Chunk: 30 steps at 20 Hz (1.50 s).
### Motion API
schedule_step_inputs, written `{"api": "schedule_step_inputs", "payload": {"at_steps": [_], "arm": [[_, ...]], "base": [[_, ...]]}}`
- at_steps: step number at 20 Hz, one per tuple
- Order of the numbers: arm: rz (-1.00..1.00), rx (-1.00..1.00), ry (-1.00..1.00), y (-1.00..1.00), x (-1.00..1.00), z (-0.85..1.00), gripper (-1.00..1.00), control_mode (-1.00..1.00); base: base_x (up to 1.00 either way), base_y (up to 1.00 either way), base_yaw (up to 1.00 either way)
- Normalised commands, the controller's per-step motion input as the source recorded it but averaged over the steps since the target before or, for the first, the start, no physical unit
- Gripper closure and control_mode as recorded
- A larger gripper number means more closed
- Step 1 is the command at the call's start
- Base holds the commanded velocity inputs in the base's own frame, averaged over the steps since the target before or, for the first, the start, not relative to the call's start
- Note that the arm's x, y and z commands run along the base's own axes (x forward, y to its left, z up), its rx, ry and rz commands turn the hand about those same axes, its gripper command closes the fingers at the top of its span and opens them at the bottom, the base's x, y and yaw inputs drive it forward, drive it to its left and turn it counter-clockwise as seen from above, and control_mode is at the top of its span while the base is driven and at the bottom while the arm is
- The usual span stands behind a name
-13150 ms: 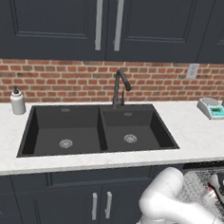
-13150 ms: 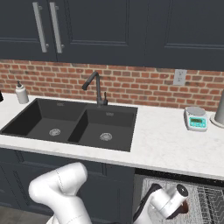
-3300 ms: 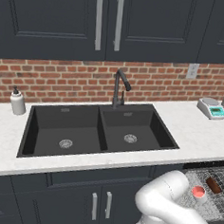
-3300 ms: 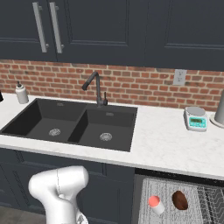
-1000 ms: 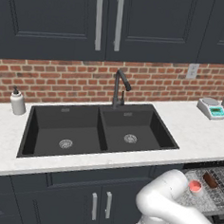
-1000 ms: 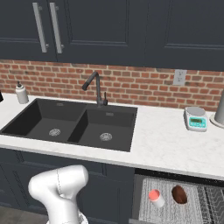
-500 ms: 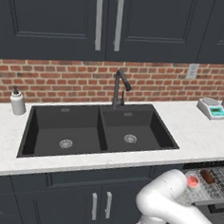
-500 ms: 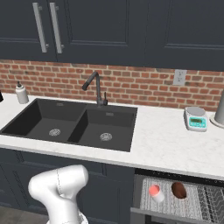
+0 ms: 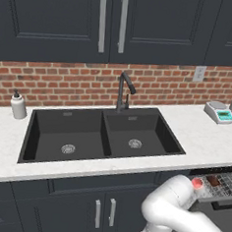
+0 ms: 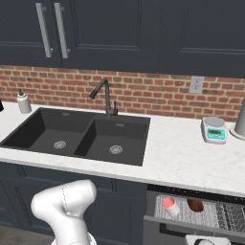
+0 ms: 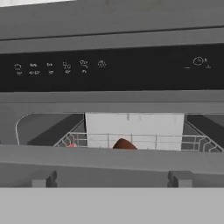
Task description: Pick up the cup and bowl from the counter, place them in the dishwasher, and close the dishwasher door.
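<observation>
Hand view looks low and level at the dishwasher (image 11: 112,103): nearest is the top edge of the dishwasher door (image 11: 112,158), nearly raised, with the wire rack (image 11: 144,141) behind it holding the brown bowl (image 11: 124,144) and a sliver of the red-topped cup (image 11: 71,145). Both are loaded, so closing is the step in hand. The tool is spread wide and holds nothing. To finish well, I judge it should press flat and centred on the door, pushing straight until the gap under the black control strip (image 11: 112,66) disappears. Beyond, the white counter (image 10: 186,158) carries a black double sink (image 10: 76,136), tap (image 10: 106,98), soap bottle (image 10: 22,102) and small scale (image 10: 214,129), backed by red brick (image 10: 143,93) and dark cabinets (image 10: 143,33).
</observation>
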Motion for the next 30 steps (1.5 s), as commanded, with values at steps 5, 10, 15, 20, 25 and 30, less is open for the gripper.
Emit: {"api": "schedule_step_inputs", "payload": {"at_steps": [5, 10, 15, 20, 25, 30], "arm": [[0.02, -0.01, -0.12, 0.21, 0.70, -0.28, -1.00, -1.00], [0.00, -0.01, -0.13, 0.09, 0.72, -0.34, -1.00, -1.00], [0.00, 0.00, -0.13, 0.04, 0.76, -0.36, -1.00, -1.00], [0.00, 0.00, -0.15, 0.01, 0.85, -0.36, -1.00, -1.00], [0.00, 0.00, -0.15, 0.00, 0.77, -0.33, -1.00, -1.00], [0.00, 0.00, -0.14, 0.00, 0.54, -0.26, -1.00, -1.00]], "base": [[0.00, 0.00, 0.00], [0.00, 0.00, 0.00], [0.00, 0.00, 0.00], [0.00, 0.00, 0.00], [0.00, 0.00, 0.00], [0.00, 0.00, 0.00]]}}
